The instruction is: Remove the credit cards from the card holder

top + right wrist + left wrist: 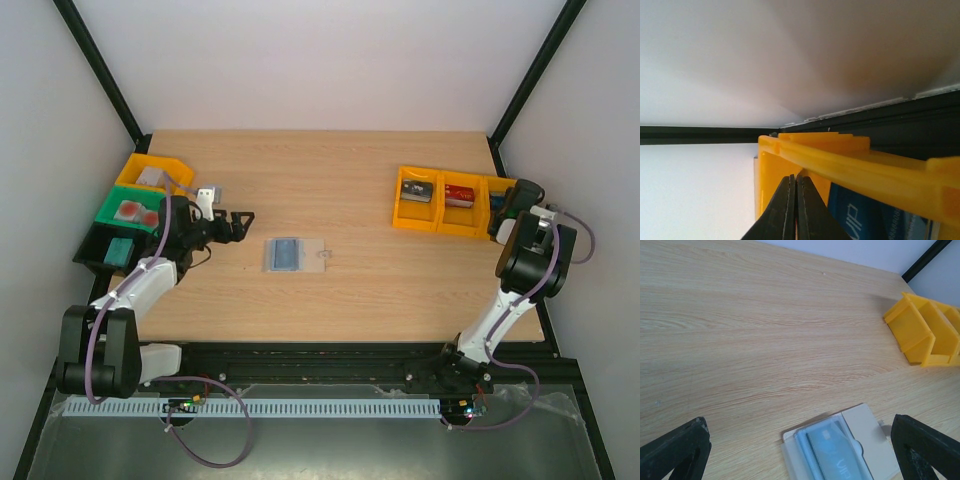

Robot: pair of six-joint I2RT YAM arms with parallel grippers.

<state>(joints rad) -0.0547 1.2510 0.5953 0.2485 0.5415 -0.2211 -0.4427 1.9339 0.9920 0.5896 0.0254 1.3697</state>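
1. Card holder. The card holder (290,254) lay flat on the wooden table (350,170), pocket side up. Its small tab (322,256) pointed to the right in the top view. A pale blue credit card (832,452) with light lettering sat in the pocket, with its whole face visible. No card lay loose beside the holder.

2. Left gripper. The left gripper (243,224) stood just left of the card holder and slightly to its rear, apart from it. Its fingers were spread to full width and nothing was between them. In the left wrist view, the two black fingertips framed the near end of the holder without touching it.

3. Right gripper. The right gripper (796,181) was well apart from the card holder, far to its right. It sat at the outer end of the row of yellow bins (450,200). Its fingers were pressed together with no object seen between them. Whether they touched the bin wall could not be determined.

4. Other items. A yellow bin (150,170), a green bin (135,207) and a black bin (108,246) stood to the left of the card holder, beyond the left gripper.
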